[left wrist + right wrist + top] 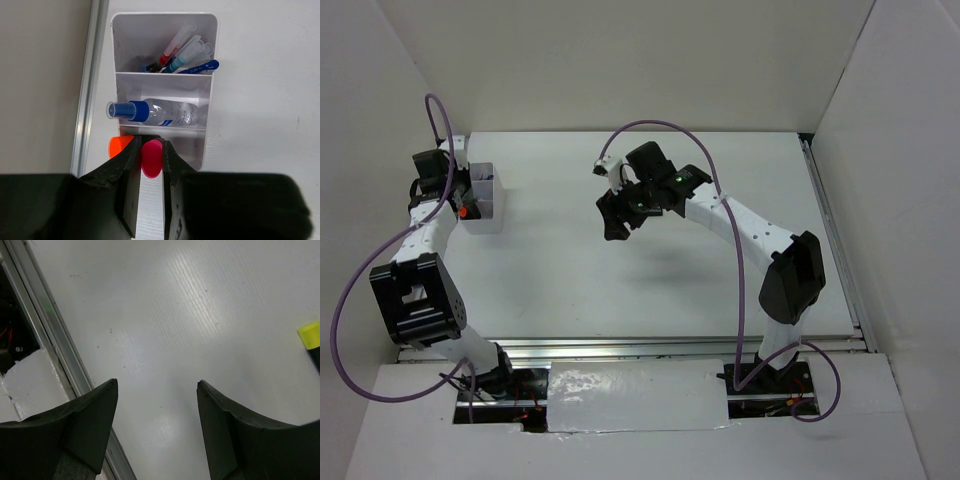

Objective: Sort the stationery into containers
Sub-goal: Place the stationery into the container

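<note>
**Left gripper closed on a pink highlighter at the box; right gripper gaping over bare table**

The left gripper (150,152) is pinching narrow, its two black fingers (127,172) pressing either side of the pink-capped highlighter (152,159), which is standing cap-up between them. Only the cap is showing; the body is hidden below it. The highlighter is sitting over the nearest compartment of the white box (214,80). Just left of the fingers an orange-capped highlighter (118,146) is poking up at the same end of the box. One compartment further from the gripper, a clear bottle (165,112) with a blue cap is lying on its side, the cap sticking out past the box's left wall. In the farthest compartment, blue and red pens (185,52) are leaning together toward the right corner.

The right gripper (157,390) is standing wide open with nothing between its jaws, hanging above the table (175,310) well apart from the box. A yellow-capped highlighter (310,335) is lying on the table off to its right, cut by the picture's edge.

The table is white and matt. A metal rail (60,355) is running along its edge, and plain white walls (620,60) are enclosing it on three sides.
</note>
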